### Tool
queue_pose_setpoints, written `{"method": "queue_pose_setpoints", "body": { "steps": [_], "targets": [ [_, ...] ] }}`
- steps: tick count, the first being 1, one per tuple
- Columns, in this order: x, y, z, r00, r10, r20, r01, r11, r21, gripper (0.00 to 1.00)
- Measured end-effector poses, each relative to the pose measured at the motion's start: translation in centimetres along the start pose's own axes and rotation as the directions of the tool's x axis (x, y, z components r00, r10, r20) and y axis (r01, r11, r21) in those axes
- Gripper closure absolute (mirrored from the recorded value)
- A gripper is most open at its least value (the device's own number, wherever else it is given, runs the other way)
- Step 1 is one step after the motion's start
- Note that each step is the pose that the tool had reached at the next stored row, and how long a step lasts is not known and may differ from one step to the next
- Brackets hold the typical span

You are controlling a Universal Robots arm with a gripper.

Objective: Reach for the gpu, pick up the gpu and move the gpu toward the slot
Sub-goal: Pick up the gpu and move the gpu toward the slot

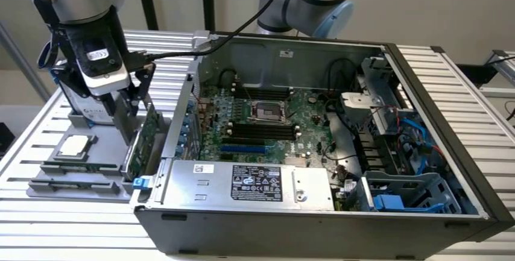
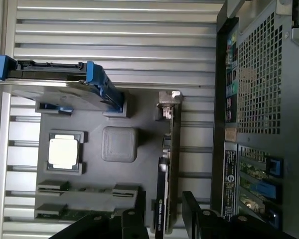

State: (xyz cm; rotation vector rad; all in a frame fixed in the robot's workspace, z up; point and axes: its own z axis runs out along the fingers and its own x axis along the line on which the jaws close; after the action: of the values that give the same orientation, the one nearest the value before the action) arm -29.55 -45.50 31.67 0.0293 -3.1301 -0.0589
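Reaching seems the step in hand: the gripper (image 2: 162, 211), spread wide, straddles the upright gpu (image 2: 170, 134), whose thin edge calls for a centred closing.

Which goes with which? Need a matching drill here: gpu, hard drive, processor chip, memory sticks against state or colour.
1 gpu
2 hard drive
3 processor chip
4 memory sticks

a silver square, lying flat
b blue frame
c on edge between the open jaws
d narrow green strips

Pairs: 1-c, 2-b, 3-a, 4-d
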Motion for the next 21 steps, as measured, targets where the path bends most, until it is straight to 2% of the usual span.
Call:
{"method": "queue_pose_setpoints", "body": {
  "steps": [4, 12, 21],
  "targets": [
    [0.5, -0.02, 0.73, 1.0000, 0.000, 0.0050, 0.000, 1.0000, 0.0000, 0.58],
    [0.6, -0.07, 2.19, 0.9998, -0.001, 0.0208, 0.001, 1.0000, 0.0003, 0.58],
    [0.6, -0.12, 3.43, 0.9987, -0.002, 0.0501, 0.002, 1.0000, 0.0017, 0.58]
  ]
}}
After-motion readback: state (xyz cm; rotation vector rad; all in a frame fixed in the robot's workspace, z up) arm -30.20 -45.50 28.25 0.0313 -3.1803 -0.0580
